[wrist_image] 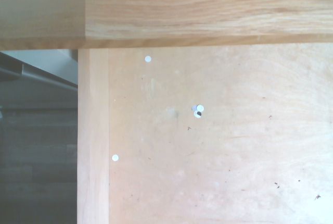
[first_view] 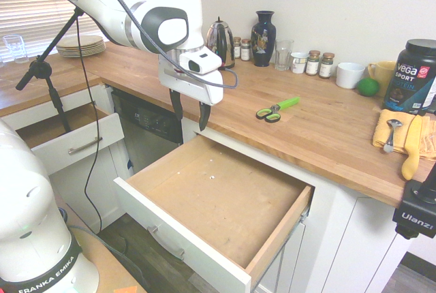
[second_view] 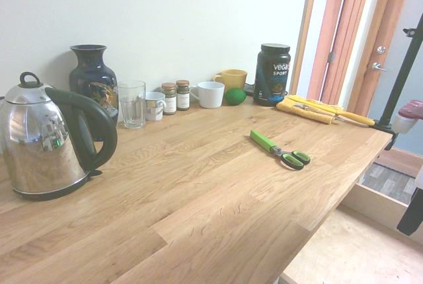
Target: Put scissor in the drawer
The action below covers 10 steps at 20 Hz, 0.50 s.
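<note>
From the left, a smaller white drawer stands pulled out below a stack of plates, and next to it the hand hangs with its dark fingers spread and nothing between them, above the back left corner of the wide drawer, which is open and bare inside. Along the wall run a kettle, a dark vase, a glass and spice jars. Further right the scissor lies alone on the counter, with a white mug, a protein tub and a yellow cloth beyond it.
</note>
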Available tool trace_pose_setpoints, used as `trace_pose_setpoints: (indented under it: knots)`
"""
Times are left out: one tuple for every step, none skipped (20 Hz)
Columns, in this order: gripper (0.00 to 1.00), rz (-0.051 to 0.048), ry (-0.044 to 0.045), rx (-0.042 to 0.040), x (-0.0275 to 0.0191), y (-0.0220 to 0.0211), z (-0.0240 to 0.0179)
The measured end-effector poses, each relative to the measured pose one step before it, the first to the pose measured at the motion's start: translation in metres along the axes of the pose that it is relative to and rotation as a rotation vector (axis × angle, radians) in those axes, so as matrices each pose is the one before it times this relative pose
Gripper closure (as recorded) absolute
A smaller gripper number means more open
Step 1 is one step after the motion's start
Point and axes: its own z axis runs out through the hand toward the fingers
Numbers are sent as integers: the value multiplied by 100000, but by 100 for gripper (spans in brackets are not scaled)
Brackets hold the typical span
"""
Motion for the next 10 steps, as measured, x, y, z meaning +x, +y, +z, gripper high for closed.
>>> trace_pose_setpoints:
  knots:
    - [0, -99, -69, -232, 6, 4, 27]
    - [0, -418, -211, -871, 67, -47, -85]
    - [0, -170, 280, -126, 95, -27, -50]
    - [0, 138, 282, -45, 227, -1, -70]
    - [0, 386, 218, 155, 343, -54, -115]
    - [0, 483, 105, 107, 425, -98, -56]
    - [0, 431, 196, 63, 530, -166, -15]
    - [0, 154, 298, -134, 573, -257, 18]
    - [0, 28, 449, -107, 645, -407, -26]
    - [0, 367, 501, 47, 726, -539, -57]
